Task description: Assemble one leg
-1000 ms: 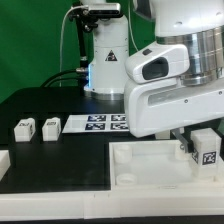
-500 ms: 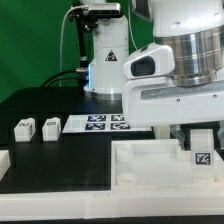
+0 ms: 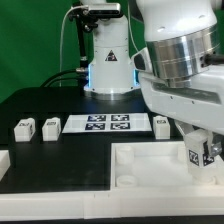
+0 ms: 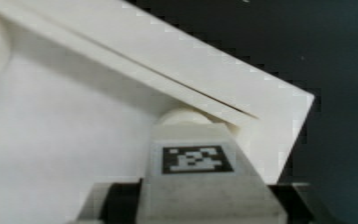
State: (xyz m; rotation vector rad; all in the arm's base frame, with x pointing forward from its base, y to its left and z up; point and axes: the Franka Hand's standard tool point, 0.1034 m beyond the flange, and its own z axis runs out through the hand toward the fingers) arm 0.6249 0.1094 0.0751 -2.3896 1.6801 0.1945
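Observation:
My gripper (image 3: 202,150) is shut on a white leg (image 3: 196,155) with a black-and-white tag, held upright at the near right corner of the large white tray-like part (image 3: 150,172) on the exterior view's right. In the wrist view the held leg (image 4: 197,160) sits between my dark fingers (image 4: 119,200), its end at a round corner socket (image 4: 194,116) of the tray part (image 4: 69,130). Three more legs (image 3: 23,128) (image 3: 50,126) (image 3: 161,125) stand on the black table.
The marker board (image 3: 95,123) lies behind the tray part. A white block (image 3: 3,165) sits at the exterior view's left edge. A white robot base (image 3: 105,60) and cables stand at the back.
The arm has rotated, uncovering more of the marker board and the leg beside it. The held leg has stayed near the tray's corner.

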